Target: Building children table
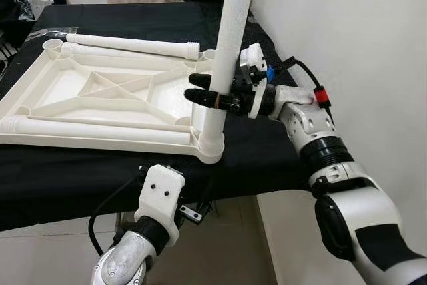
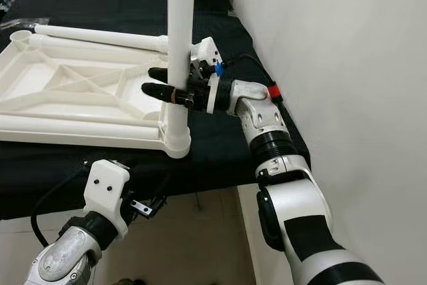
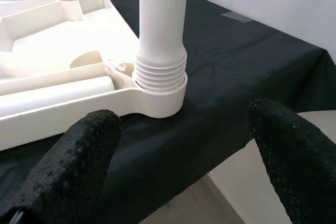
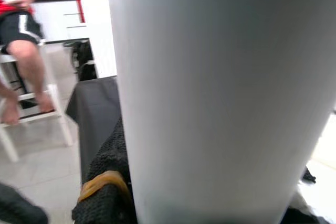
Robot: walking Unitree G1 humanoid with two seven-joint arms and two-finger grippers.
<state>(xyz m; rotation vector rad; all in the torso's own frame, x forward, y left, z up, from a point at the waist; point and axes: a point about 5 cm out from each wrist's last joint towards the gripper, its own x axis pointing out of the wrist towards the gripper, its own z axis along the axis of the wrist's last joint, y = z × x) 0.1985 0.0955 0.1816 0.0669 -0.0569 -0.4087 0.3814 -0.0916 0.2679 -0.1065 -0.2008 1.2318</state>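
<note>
Left eye view: a white plastic children's tabletop (image 1: 100,98) lies upside down on a worktop (image 1: 280,145) draped in black cloth, filling the left and centre of the frame. One white table leg (image 1: 230,38) stands upright in the corner socket (image 1: 210,146) at the tabletop's near right corner, at centre frame. The right pincer (image 1: 200,89), reaching in from the right, is clamped around this leg about halfway up, one black finger on each side. Three more loose legs lie flat: two along the far edge of the tabletop at upper left, another (image 1: 93,127) along the near edge. At the bottom left, the left arm (image 1: 157,201) sits below the worktop's front edge.

Right eye view: the same scene, with the upright leg at centre and a white wall (image 2: 347,51) filling the right side.

Left wrist view: the left pincer (image 3: 184,156) is spread wide, its two textured black fingers (image 3: 73,166) in the lower corners, holding nothing. Between them, at upper centre, the ribbed foot of the upright leg sits seated in the round socket.

Right wrist view: the upright leg fills the centre and right, pressed against a black finger (image 4: 110,177) at the bottom. At upper left, a person (image 4: 21,35) sits on a white chair.
</note>
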